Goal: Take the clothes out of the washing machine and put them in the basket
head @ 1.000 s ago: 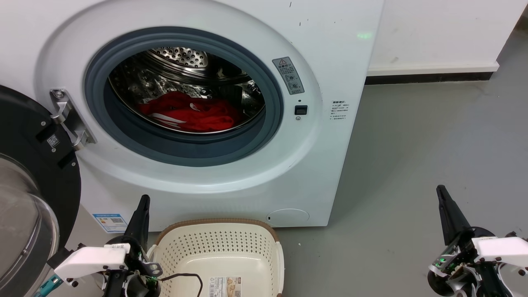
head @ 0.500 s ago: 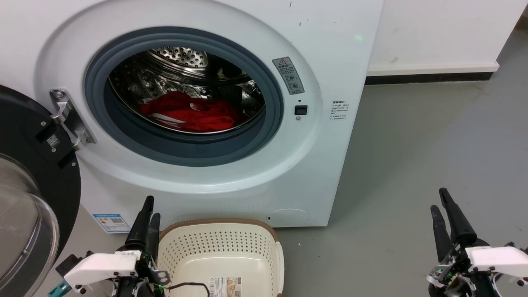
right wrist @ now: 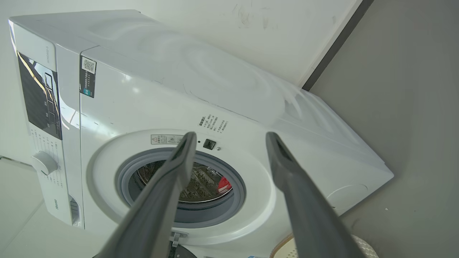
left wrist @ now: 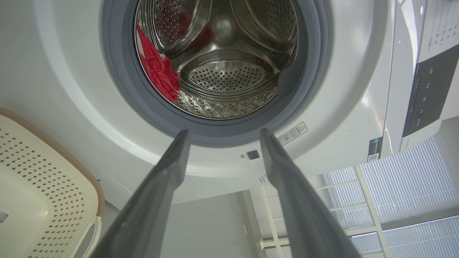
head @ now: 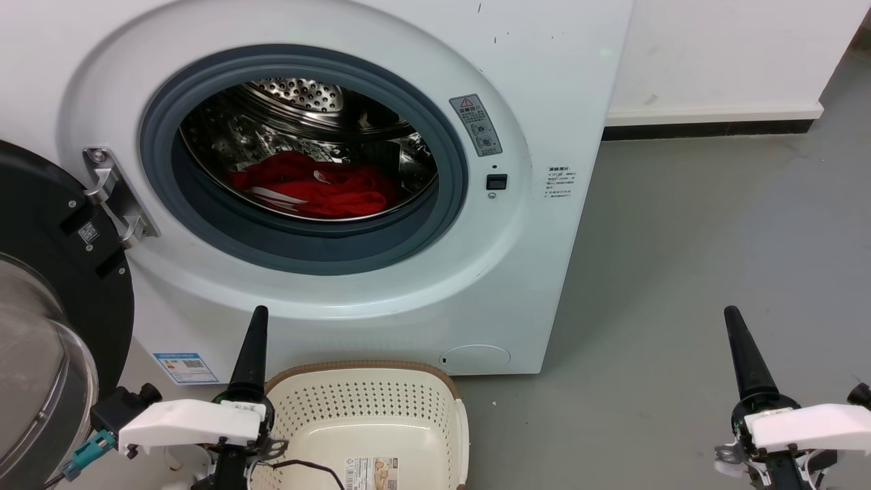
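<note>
The white washing machine stands with its porthole open. The red clothes lie low in the steel drum, untouched; they also show in the left wrist view and as a red patch in the right wrist view. The cream basket sits on the floor right below the porthole, with only a paper label inside. My left gripper rises beside the basket's left rim, pointing at the washer front, open and holding nothing. Far to the right, over bare floor, my right gripper is open too.
The black-framed glass door is swung wide open at the left, close to my left arm. Grey floor stretches to the washer's right, up to a white wall with a dark skirting. A thin black cable hangs over the basket.
My left gripper has turned and stayed roughly in place. The right gripper has turned on its wrist and stayed roughly in place. The clothes and basket have not moved.
</note>
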